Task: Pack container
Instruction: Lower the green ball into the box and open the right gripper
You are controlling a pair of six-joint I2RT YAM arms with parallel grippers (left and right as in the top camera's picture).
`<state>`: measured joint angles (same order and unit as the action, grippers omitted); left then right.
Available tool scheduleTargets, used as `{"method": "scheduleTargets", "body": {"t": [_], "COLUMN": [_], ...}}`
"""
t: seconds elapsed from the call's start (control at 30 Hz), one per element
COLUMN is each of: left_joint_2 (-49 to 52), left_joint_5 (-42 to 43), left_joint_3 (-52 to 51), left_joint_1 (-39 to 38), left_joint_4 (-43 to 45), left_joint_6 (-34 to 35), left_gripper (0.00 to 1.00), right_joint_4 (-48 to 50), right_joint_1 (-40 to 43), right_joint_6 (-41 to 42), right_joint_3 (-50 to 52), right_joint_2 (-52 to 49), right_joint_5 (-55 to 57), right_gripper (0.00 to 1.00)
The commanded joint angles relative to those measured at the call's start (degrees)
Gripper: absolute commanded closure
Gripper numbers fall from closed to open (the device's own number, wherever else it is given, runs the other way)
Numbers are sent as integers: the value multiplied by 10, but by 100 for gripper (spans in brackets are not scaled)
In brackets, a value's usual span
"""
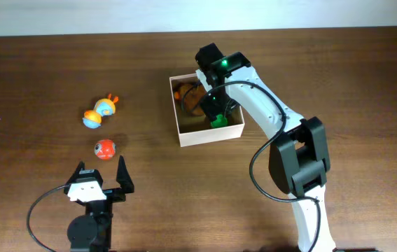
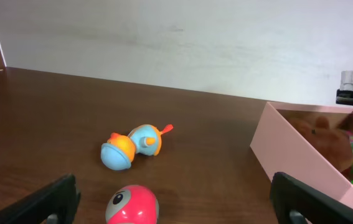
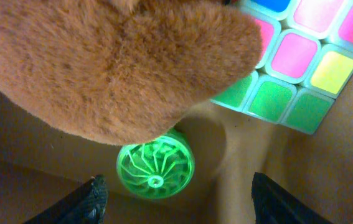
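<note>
The container (image 1: pixel 184 130), a square pink-walled box with a tan inside, stands mid-table; it also shows in the left wrist view (image 2: pixel 288 149). Inside lie a brown plush toy (image 3: pixel 114 68), a colourful puzzle cube (image 3: pixel 301 56) and a green round grille toy (image 3: pixel 155 163). My right gripper (image 3: pixel 176 202) is open and empty, low inside the container above the green toy. My left gripper (image 2: pixel 176 208) is open and empty near the table's front; it also shows overhead (image 1: pixel 100 175). A red ball toy (image 1: pixel 105 148) lies just ahead of it, and it shows in the left wrist view (image 2: pixel 132 204). A blue-and-orange toy (image 1: pixel 99 112) lies further back.
The right arm (image 1: pixel 268 115) reaches from the front right over the container. A pale wall (image 2: pixel 176 43) runs behind the table's far edge. Bare dark wood (image 1: pixel 30 84) lies left of the toys.
</note>
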<state>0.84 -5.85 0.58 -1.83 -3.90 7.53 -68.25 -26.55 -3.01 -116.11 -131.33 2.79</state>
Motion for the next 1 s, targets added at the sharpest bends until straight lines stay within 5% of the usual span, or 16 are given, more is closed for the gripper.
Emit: {"method": "scheduleTargets", "body": {"t": [0.0, 0.47, 0.97], "left_joint_2": [-5, -5, -5], "left_joint_5": [-2, -2, -2], "left_joint_3": [-1, -1, -1], "left_joint_1": [3, 3, 3], "left_joint_4": [-3, -3, -3], "left_joint_6": [-9, -9, -9], "left_gripper": [1, 1, 1], "right_joint_4": [1, -12, 56], "right_joint_1": [3, -53, -83], "right_joint_6": [2, 5, 102], "right_joint_3": [2, 2, 2], "right_joint_2": [-5, -5, -5], "right_joint_5": [1, -49, -52], "right_gripper": [32, 32, 28]}}
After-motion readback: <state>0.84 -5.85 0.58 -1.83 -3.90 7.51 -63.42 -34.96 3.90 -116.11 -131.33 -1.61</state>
